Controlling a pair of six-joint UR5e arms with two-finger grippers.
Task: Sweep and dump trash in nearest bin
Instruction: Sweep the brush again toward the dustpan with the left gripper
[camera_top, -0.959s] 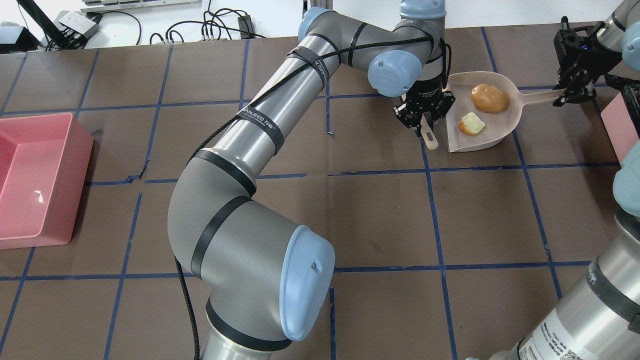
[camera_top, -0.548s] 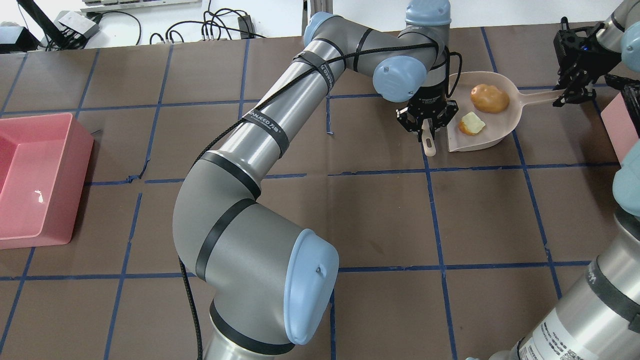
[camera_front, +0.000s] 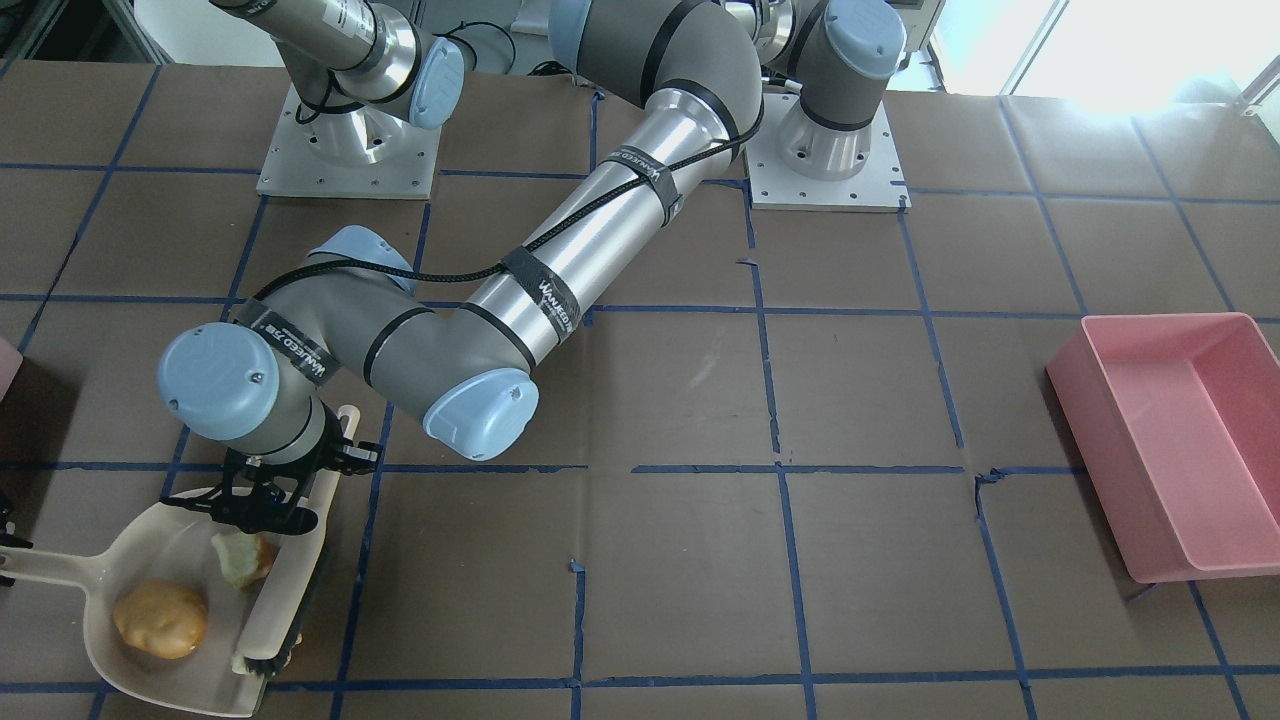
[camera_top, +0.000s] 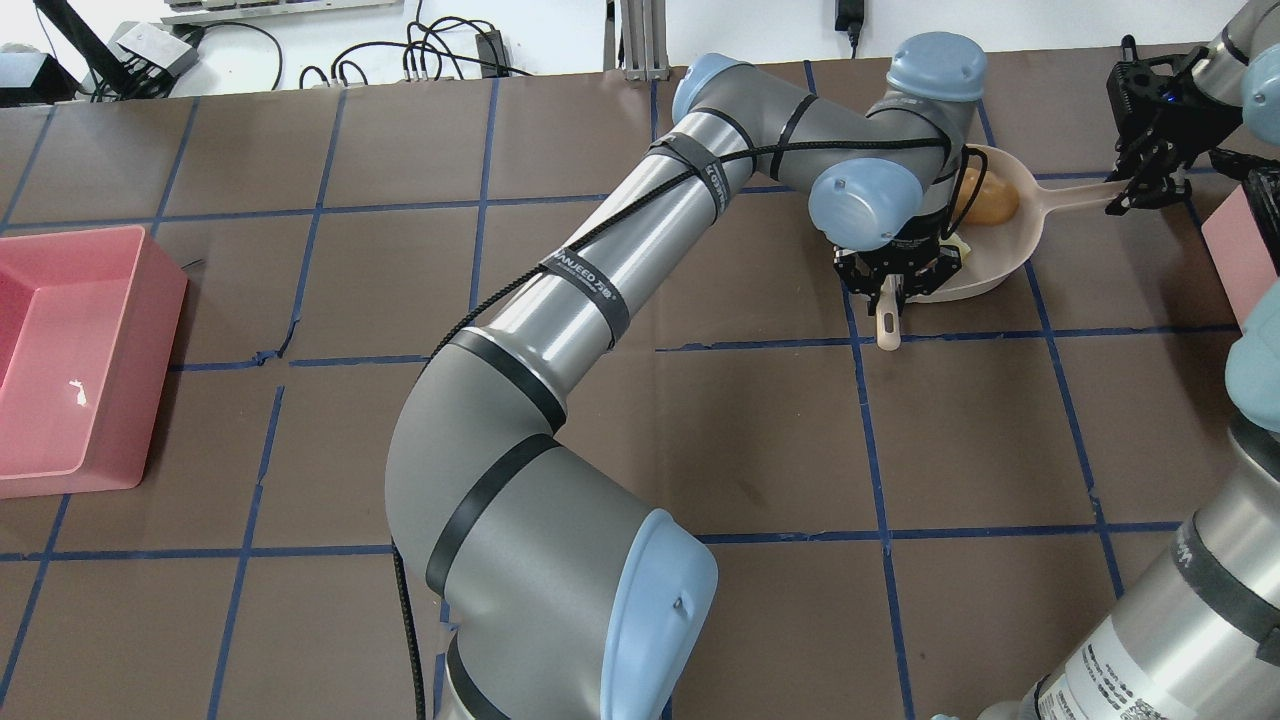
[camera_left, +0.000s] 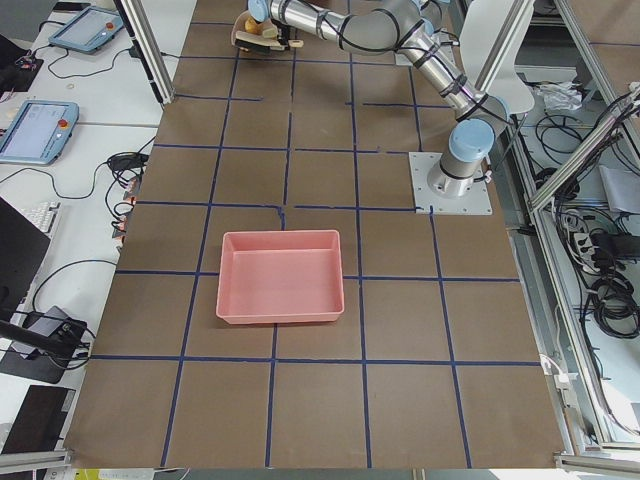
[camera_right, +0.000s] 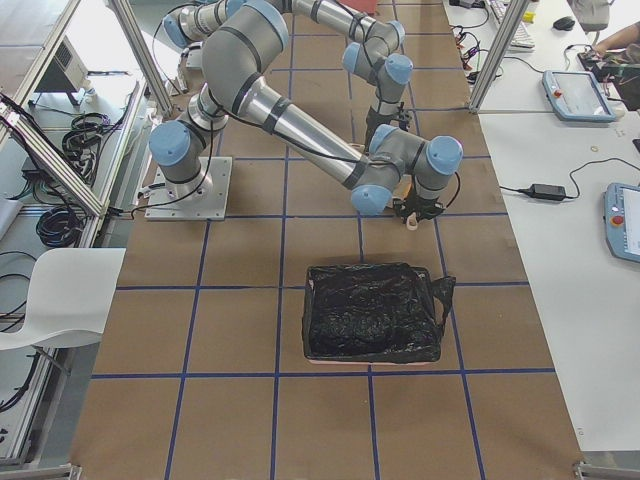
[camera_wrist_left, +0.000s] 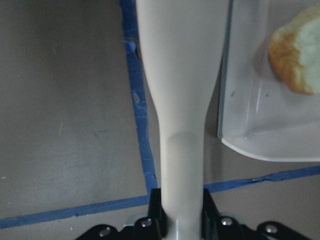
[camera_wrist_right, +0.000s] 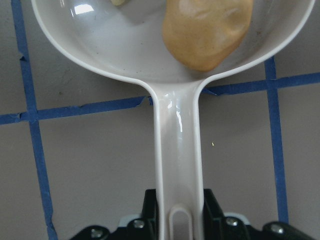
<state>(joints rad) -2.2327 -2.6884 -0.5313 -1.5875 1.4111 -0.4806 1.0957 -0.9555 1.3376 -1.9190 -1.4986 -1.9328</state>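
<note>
Left fingers clamp the brush; right fingers clamp the pan by its handle. Potato lump sits in the pan just ahead of right fingers, chunk ahead-right of left fingers. Bin corner near right fingers.

Glossy plastic dustpan, rough-crusted trash, matt paper table.

Tan-orange lump and bitten pale chunk lie apart in the dustpan, near the pink bin.
</note>
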